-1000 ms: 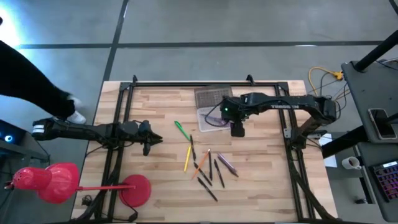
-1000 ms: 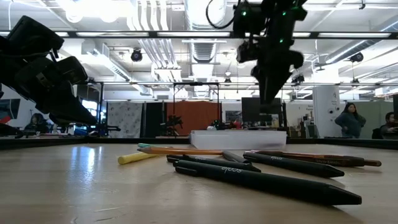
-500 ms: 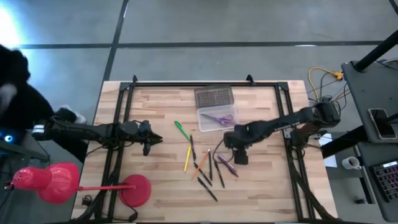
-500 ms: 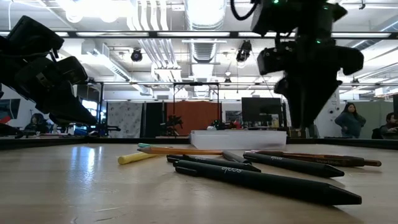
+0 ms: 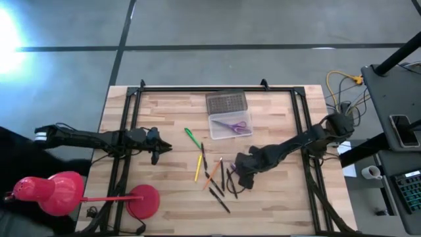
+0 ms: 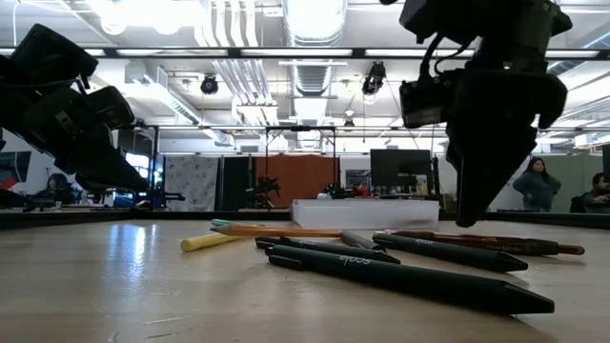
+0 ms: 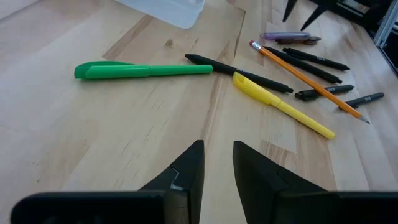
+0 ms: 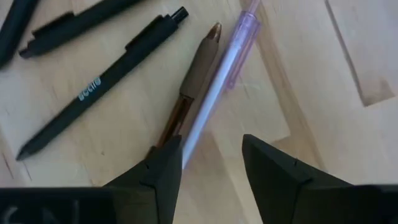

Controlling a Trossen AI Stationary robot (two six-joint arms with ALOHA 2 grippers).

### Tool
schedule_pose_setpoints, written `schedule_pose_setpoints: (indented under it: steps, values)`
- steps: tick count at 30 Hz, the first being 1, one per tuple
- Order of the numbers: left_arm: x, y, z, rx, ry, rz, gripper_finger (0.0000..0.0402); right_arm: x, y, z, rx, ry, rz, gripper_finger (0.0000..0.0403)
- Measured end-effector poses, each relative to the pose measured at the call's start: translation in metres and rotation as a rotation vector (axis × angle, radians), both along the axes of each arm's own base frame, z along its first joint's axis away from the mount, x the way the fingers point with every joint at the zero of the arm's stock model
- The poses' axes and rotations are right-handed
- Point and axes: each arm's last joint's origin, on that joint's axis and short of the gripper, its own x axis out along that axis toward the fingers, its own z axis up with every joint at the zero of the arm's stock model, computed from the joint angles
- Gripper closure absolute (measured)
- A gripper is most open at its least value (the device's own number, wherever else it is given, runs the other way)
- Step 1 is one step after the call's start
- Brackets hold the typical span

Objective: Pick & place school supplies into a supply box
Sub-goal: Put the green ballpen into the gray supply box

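The pens are lying loose near the middle of the desk, toward its front edge, fanned with most long axes running roughly front to back. The green pen is lying farthest toward the left and back, slanting from back-left to front-right. The yellow pen and the orange pencil are slanting the opposite way, their lower ends toward the front-left. The dark pens are sitting beside them toward the front. A purple pen and a brown pen are lying touching side by side, parallel, at the right of the group.

The box is sitting open at the back centre, its lid lying flat behind it, with the scissors inside.

The right gripper is hanging low over the purple and brown pens, its jaws standing apart and straddling the purple pen's near end, holding nothing. The left gripper is waiting near the left edge, jaws parted only narrowly, gripping nothing.
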Motion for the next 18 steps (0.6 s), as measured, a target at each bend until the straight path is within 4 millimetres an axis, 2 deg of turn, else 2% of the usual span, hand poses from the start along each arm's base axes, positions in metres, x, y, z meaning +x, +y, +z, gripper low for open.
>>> schedule_pose_setpoints:
  steps: [12, 13, 16, 18]
  values:
    - [0.001, 0.000, 0.002, -0.014, -0.025, 0.010, 0.0332, 0.000, 0.001, 0.011, -0.012, 0.019, -0.041, 0.0267]
    - [0.003, 0.000, 0.006, -0.063, -0.070, 0.035, 0.0332, 0.000, 0.001, 0.012, -0.008, 0.016, -0.050, 0.0268]
    - [0.007, 0.001, 0.019, -0.397, -0.216, 0.183, 0.0332, -0.001, 0.001, 0.013, -0.002, 0.015, -0.069, 0.0269]
    - [0.009, 0.004, 0.026, -0.525, -0.306, 0.279, 0.0332, -0.001, 0.001, 0.013, -0.002, 0.015, -0.069, 0.0269]
